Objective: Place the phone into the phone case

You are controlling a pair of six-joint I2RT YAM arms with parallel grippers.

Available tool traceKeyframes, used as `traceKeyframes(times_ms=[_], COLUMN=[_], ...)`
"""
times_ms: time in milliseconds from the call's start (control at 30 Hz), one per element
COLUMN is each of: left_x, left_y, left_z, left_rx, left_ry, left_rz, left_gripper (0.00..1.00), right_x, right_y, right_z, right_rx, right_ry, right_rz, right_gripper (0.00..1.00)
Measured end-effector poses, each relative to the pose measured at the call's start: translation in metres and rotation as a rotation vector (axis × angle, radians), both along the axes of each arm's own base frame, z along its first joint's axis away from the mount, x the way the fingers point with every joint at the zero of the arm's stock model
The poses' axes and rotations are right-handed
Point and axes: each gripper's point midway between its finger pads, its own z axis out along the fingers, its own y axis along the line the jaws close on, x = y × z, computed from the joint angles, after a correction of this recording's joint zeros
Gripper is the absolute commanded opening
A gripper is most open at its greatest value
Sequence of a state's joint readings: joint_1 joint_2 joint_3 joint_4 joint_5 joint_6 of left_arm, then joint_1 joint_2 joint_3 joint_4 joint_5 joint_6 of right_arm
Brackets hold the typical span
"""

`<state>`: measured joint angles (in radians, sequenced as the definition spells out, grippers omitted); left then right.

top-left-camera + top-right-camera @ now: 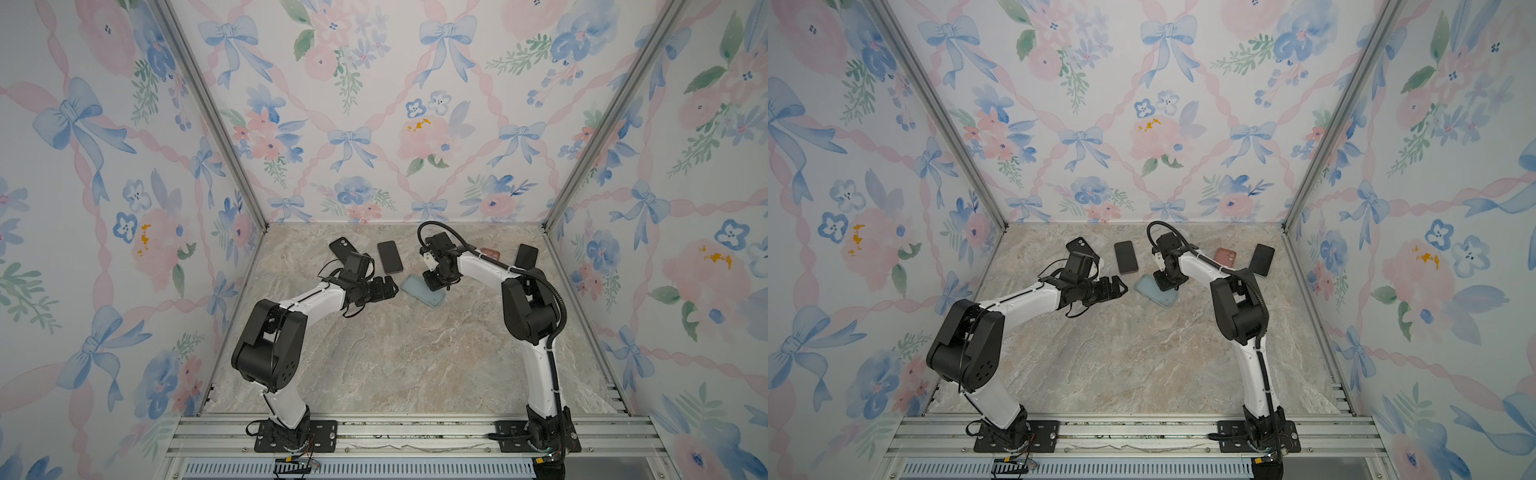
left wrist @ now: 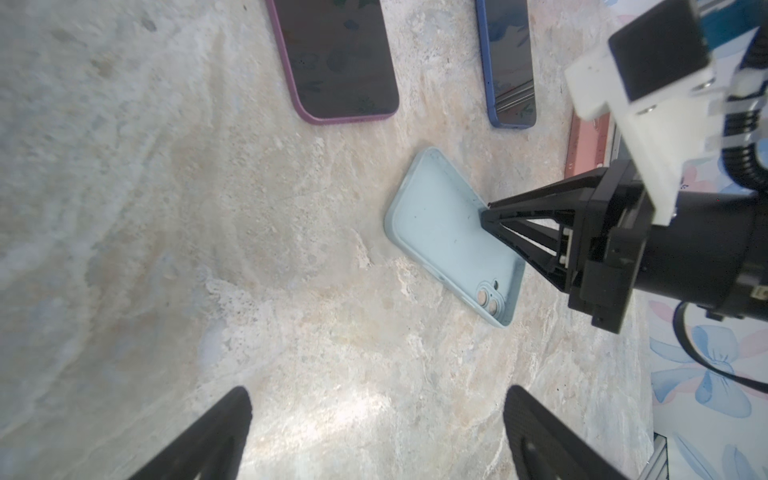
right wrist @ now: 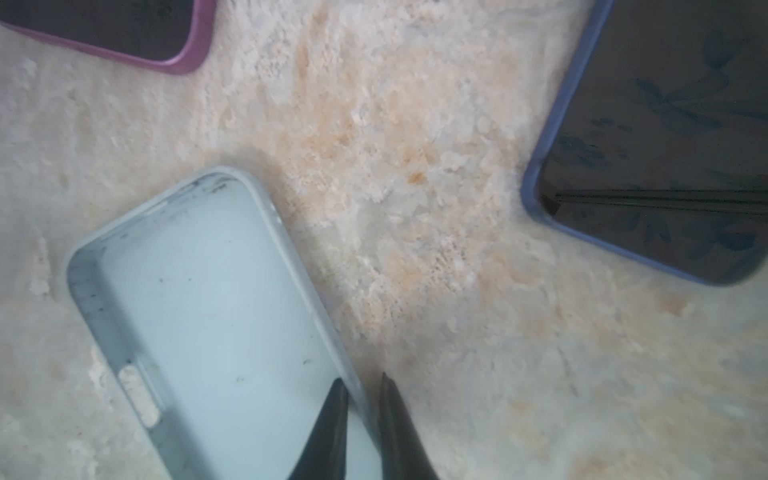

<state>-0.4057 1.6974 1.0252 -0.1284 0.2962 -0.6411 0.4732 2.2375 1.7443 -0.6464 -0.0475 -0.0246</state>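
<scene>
Marble table [image 1: 415, 353], top-view clock directions, taken from the light blue phone case [image 1: 417, 291].

- The light blue phone case [image 1: 1154, 291] lies flat at mid-table, open side up and empty. There are only dark specks inside, and the table shows through the camera cut-out [image 2: 488, 301].
- The right gripper [image 1: 432, 286] comes down on the case's long side wall. In the right wrist view one finger [image 3: 332, 415] is inside the case [image 3: 216, 311] and the other is outside, jaws narrow and pinching the wall. The left wrist view shows the same, with the tips [image 2: 486, 212] on that edge of the case [image 2: 449, 232].
- The left gripper [image 1: 390, 289] is at 9 o'clock, just beside the case and not touching it. Its jaws are wide with nothing between them [image 2: 380, 395].
- A phone in a purple case [image 1: 390, 257] is at 11 o'clock, screen up, near.
- A black phone [image 1: 340, 246] is at 10 o'clock, back up, partly hidden behind the left wrist. Cannot tell whether it is bare or cased.
- A salmon case [image 1: 1225, 254] is at 2 o'clock behind the right forearm. Cannot tell what is in it.
- A phone in a blue case [image 1: 526, 256] is at 1 o'clock, near, screen up.
- Nothing lies between the light blue case and the purple-cased phone.
</scene>
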Motion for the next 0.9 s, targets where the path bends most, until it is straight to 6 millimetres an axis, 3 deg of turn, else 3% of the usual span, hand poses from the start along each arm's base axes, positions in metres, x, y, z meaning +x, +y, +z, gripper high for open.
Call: traceKeyframes(times_ms=[267, 533, 700, 900], left_x=[-0.025, -0.042, -0.050, -0.058], left_y=[0.009, 0.018, 0.019, 0.018], left_z=[-0.003, 0.017, 0.009, 0.004], left_rx=[-0.014, -0.058, -0.054, -0.049], left_ry=[0.032, 0.004, 0.023, 0.036], left_rz=[0.032, 0.076, 0.084, 0.074], left_gripper=[0.95, 0.95, 0.95, 0.96], right_x=[-0.036, -0.106, -0.150, -0.181], right_y=[0.007, 0.007, 0.018, 0.019], right_z=[0.001, 0.013, 0.021, 0.015], right_rx=[-0.008, -0.027, -0.012, -0.019], right_ry=[0.044, 0.076, 0.063, 0.053], right_rz=[-0.022, -0.185, -0.257, -0.341], right_gripper=[0.00, 0.00, 0.00, 0.00])
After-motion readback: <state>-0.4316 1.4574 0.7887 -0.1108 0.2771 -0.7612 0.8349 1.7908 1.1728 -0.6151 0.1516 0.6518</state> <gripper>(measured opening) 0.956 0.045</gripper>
